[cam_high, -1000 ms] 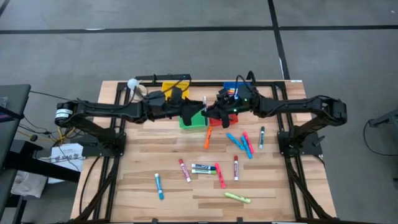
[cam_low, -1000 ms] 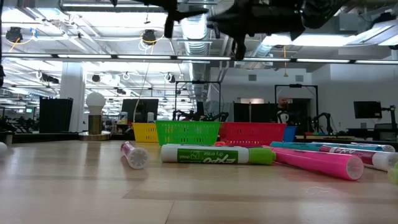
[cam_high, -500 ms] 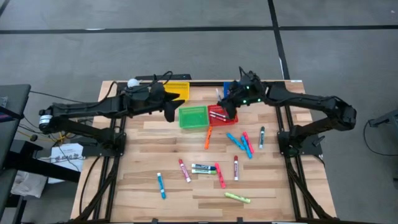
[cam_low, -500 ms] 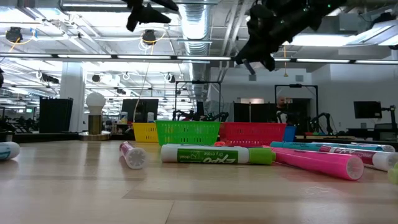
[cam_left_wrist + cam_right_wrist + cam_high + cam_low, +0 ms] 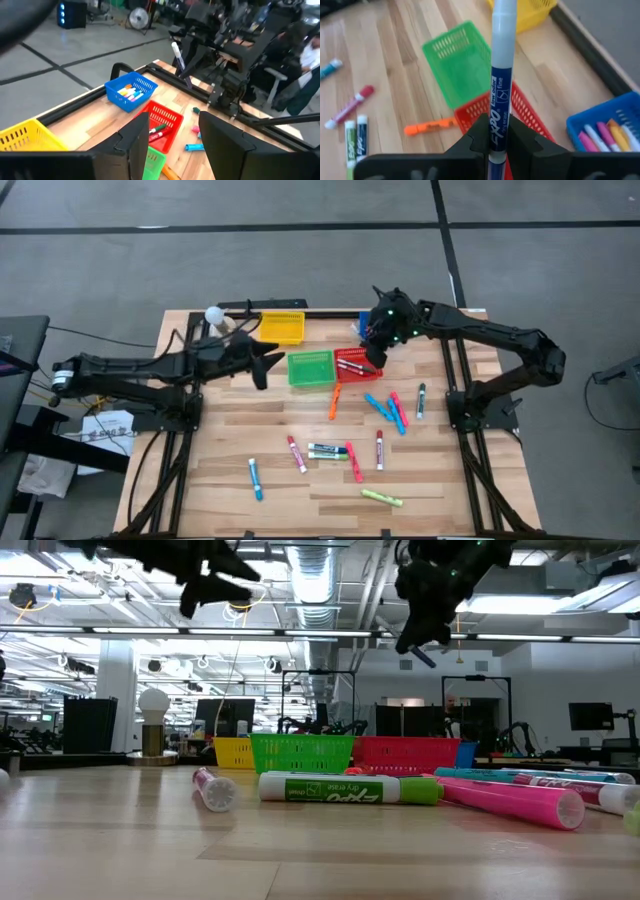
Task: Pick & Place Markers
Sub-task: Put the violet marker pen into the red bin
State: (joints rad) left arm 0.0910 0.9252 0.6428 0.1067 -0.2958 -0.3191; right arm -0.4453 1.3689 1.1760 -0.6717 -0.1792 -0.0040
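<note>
Overhead, the left claw (image 5: 262, 366) is seen raised above the surface (image 5: 220, 470), just beside the green basket (image 5: 311, 367) and near the yellow basket (image 5: 281, 328); its fingers (image 5: 136, 137) are spread apart with nothing between them. Next to the green basket a red basket (image 5: 350, 364) is placed, with markers inside. Above the red basket and the blue basket (image 5: 131, 90) the right claw (image 5: 375, 348) is held, clamped on a blue marker (image 5: 500, 95) that is gripped upright between its fingers. Loose markers (image 5: 340, 450) are scattered over the near half of the surface, well apart from both claws.
</note>
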